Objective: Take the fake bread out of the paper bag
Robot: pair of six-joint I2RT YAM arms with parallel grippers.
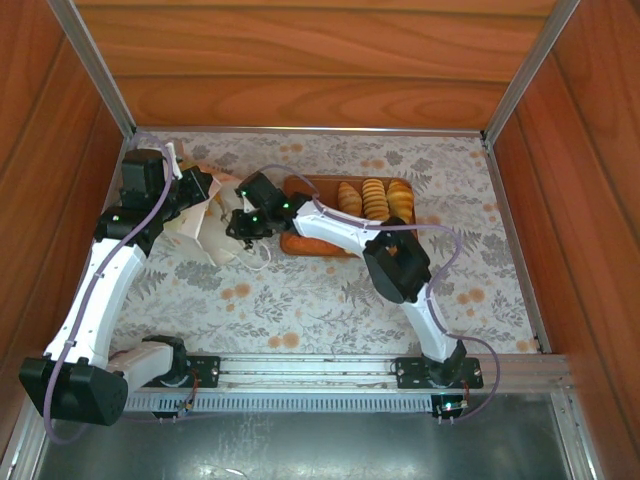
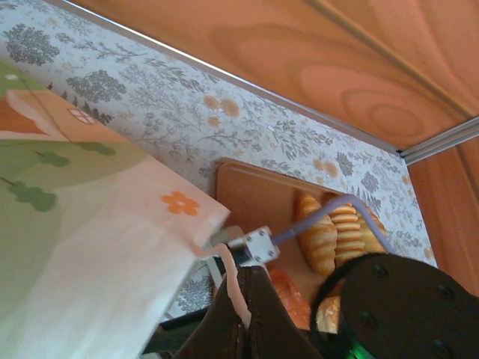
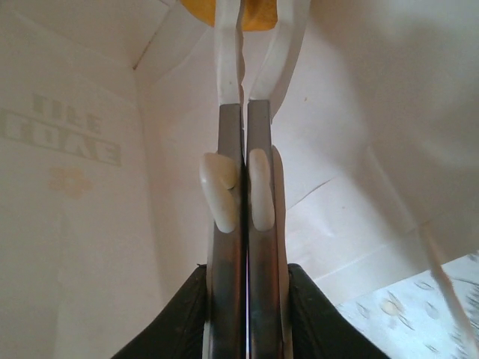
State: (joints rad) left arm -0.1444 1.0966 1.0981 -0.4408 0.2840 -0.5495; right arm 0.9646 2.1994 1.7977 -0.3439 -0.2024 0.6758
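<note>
**Right claw inside the bag, one bread yet to be lifted out**

The right claw (image 3: pixel 247 52) is seen from its own wrist, set deep inside the bag (image 3: pixel 82 239). Its two pale fingers (image 3: pixel 228 67) are nearly together. A yellow-orange bread (image 3: pixel 258 15) is met at their tips, at the bag's far end. Whether it is truly pinched cannot be told. White paper walls are seen all round, with lettering showing through in reverse on one side.

From above, the bag is seen tipped over at the left of the table (image 1: pixel 300 300), its mouth turned toward the right arm. Its edge is pinched by the left claw (image 2: pixel 245 295), which is pressed together on the paper.

Just right of the bag, a flat brown tray (image 1: pixel 315 190) is set. Three golden rolls (image 1: pixel 375 198) are laid in a row on its far half. An orange-brown piece (image 1: pixel 300 246) and a golden one are laid at its near edge, partly under the right arm.

The task is judged well advanced. At least five pieces are out on the tray, and at least the one in the bag is yet to be drawn out and set down.
</note>
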